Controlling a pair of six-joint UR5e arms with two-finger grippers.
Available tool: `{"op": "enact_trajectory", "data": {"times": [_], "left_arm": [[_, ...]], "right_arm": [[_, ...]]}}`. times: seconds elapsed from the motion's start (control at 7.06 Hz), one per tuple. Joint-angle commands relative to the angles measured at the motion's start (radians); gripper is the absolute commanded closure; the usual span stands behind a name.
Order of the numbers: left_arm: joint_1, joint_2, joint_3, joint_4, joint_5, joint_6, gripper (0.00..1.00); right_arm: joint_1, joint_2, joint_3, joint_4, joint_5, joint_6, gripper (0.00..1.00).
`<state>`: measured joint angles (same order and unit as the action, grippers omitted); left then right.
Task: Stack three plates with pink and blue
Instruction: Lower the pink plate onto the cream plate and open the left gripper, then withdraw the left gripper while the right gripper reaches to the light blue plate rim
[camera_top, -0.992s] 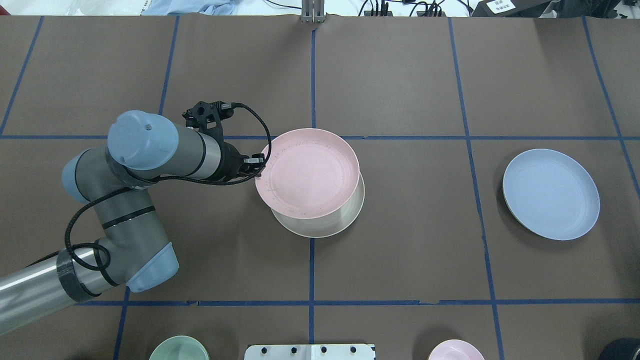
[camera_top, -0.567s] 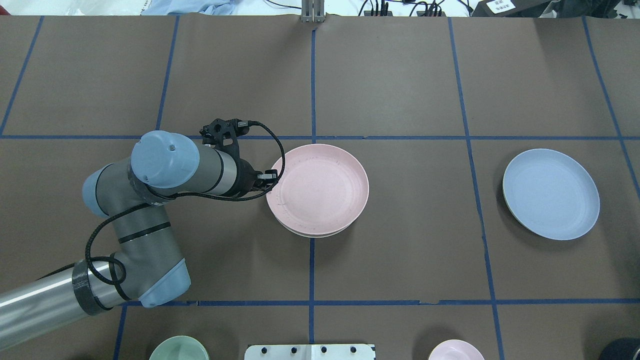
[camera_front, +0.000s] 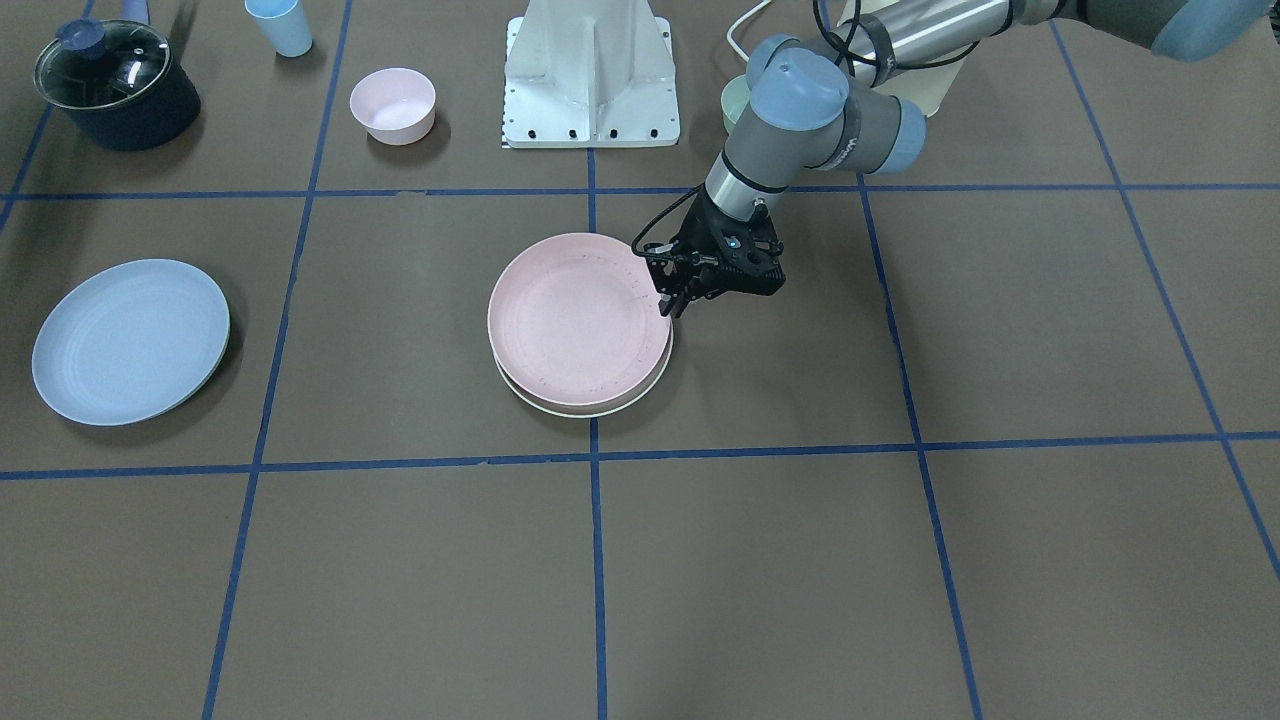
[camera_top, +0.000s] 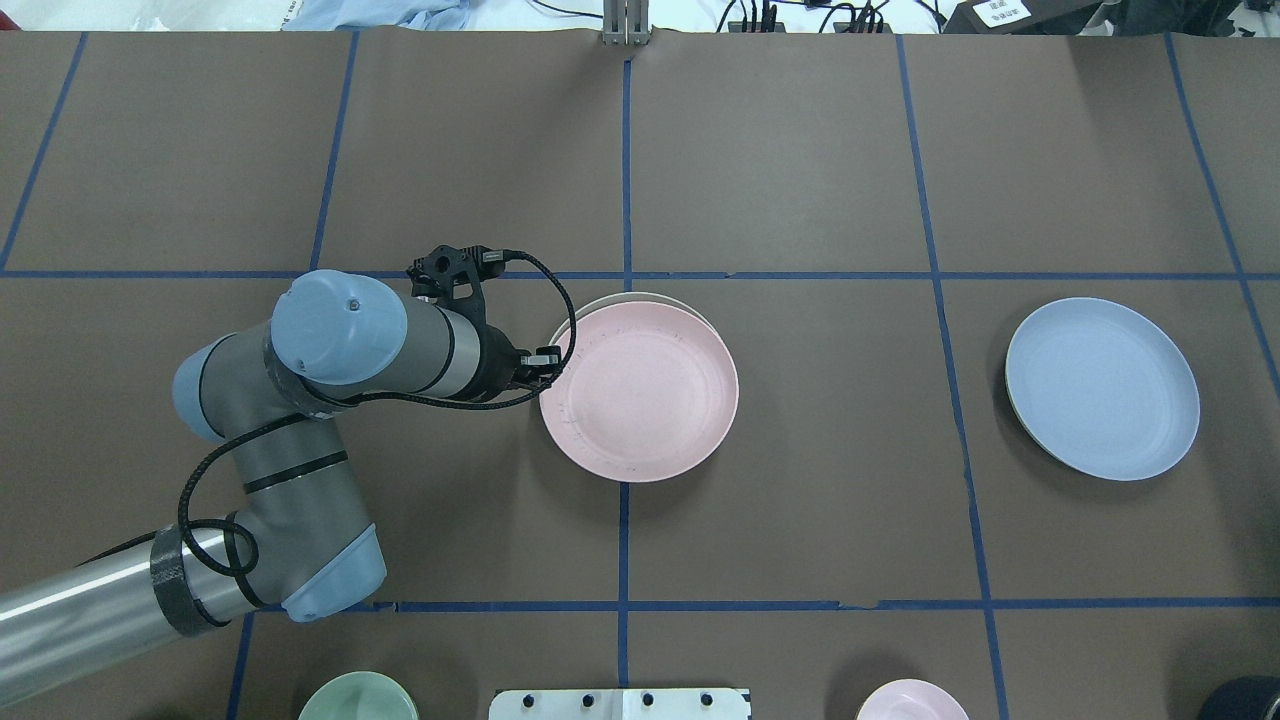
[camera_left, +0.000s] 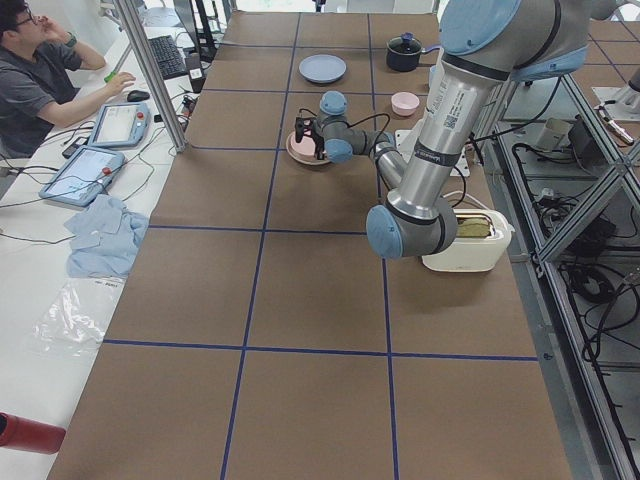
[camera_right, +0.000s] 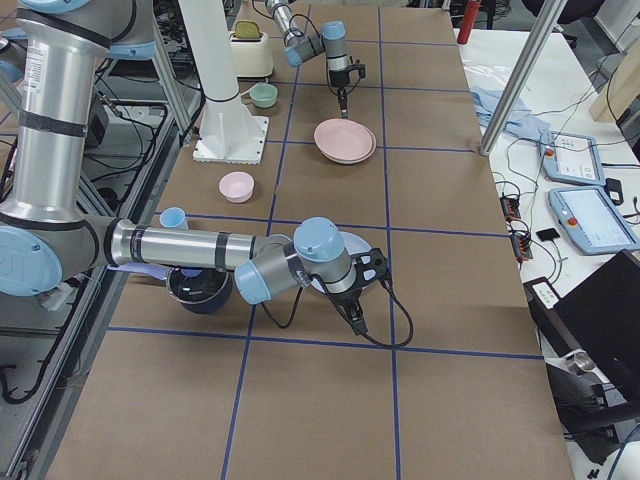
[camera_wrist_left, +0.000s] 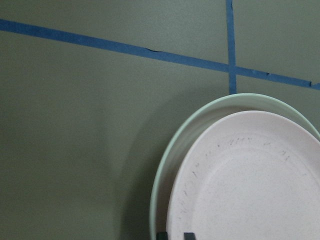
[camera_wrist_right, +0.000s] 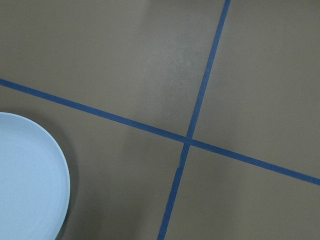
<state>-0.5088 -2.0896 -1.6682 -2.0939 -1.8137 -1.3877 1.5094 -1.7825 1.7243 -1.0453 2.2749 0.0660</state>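
The pale pink plate (camera_top: 640, 392) lies on the cream plate (camera_top: 630, 298) at the table's middle, shifted a little towards the robot, so a strip of cream rim shows on the far side. Both show in the front view, pink (camera_front: 578, 320) over cream (camera_front: 585, 410). My left gripper (camera_top: 545, 362) is shut on the pink plate's left rim; in the left wrist view the rim (camera_wrist_left: 172, 210) runs between the fingertips. The light blue plate (camera_top: 1100, 388) lies alone at the right. My right gripper (camera_right: 357, 320) shows only in the exterior right view, by the blue plate; I cannot tell its state.
A mint bowl (camera_top: 358, 698) and a small pink bowl (camera_top: 910, 700) sit at the near edge beside the white robot base (camera_front: 592, 70). A dark lidded pot (camera_front: 115, 85) and a light blue cup (camera_front: 280, 25) stand near the robot's right.
My left gripper moved right and towards the robot with the pink plate. The plate came down onto the cream plate, then slid nearer, baring the cream rim on the far side.
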Motion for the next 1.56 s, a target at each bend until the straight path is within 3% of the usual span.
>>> {"op": "enact_trajectory", "data": {"times": [0.0, 0.14, 0.28, 0.57, 0.71, 0.99, 1.13, 1.28, 1.42], "left_arm": [[0.000, -0.003, 0.001, 0.000, 0.022, -0.014, 0.61], [-0.002, -0.001, -0.002, 0.002, 0.022, -0.001, 0.14], [-0.016, 0.008, -0.017, 0.005, 0.016, 0.021, 0.00], [-0.065, 0.078, -0.121, 0.067, 0.001, 0.213, 0.00], [-0.109, 0.112, -0.219, 0.168, -0.033, 0.336, 0.00], [-0.131, 0.169, -0.304, 0.222, -0.041, 0.403, 0.00], [-0.131, 0.169, -0.305, 0.222, -0.039, 0.403, 0.00], [-0.131, 0.168, -0.305, 0.221, -0.039, 0.403, 0.00], [-0.131, 0.168, -0.305, 0.221, -0.039, 0.400, 0.00]], "right_arm": [[0.000, 0.000, -0.002, 0.001, 0.000, 0.000, 0.00], [0.000, 0.000, -0.002, -0.001, 0.002, 0.002, 0.00], [-0.018, 0.002, -0.006, -0.002, 0.011, 0.003, 0.00], [-0.061, 0.003, -0.011, -0.001, 0.032, 0.061, 0.00], [-0.159, 0.003, -0.011, 0.046, 0.006, 0.193, 0.00], [-0.395, -0.002, -0.040, 0.247, -0.177, 0.523, 0.00], [-0.458, -0.008, -0.127, 0.384, -0.225, 0.578, 0.02], [-0.466, -0.008, -0.229, 0.541, -0.227, 0.590, 0.08], [-0.466, -0.012, -0.262, 0.604, -0.226, 0.626, 0.25]]}}
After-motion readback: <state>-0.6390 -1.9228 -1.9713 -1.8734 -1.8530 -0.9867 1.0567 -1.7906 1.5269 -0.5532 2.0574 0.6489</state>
